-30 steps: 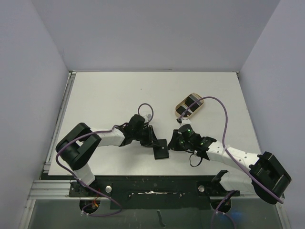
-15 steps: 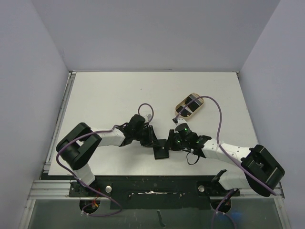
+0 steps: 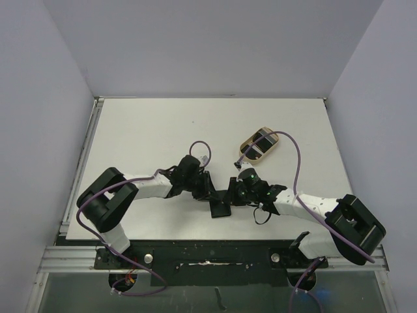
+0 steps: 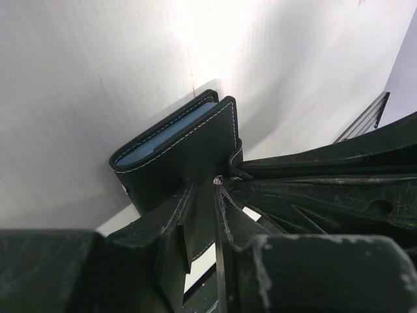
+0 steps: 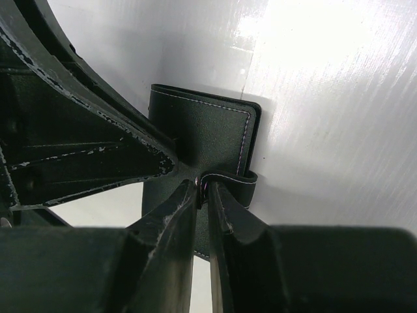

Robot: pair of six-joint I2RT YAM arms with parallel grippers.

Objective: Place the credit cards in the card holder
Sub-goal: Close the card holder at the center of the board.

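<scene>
Now, with the card holder (image 3: 220, 207) lying shut at the table's (image 3: 150, 130) 6 o'clock edge, our left gripper (image 4: 204, 195) clamping its cover and our right gripper (image 5: 203, 189) pinching the strap (image 5: 245, 186), we risk tugging it free if the snap resists, leaving the credit cards (image 3: 263, 139) at 1 o'clock.

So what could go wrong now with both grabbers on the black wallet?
The right gripper pinches only the thin strap of the closed card holder, so it might slip off. The left gripper grips right beside it, so the two could collide. A hard tug might drag the holder across the table.
</scene>
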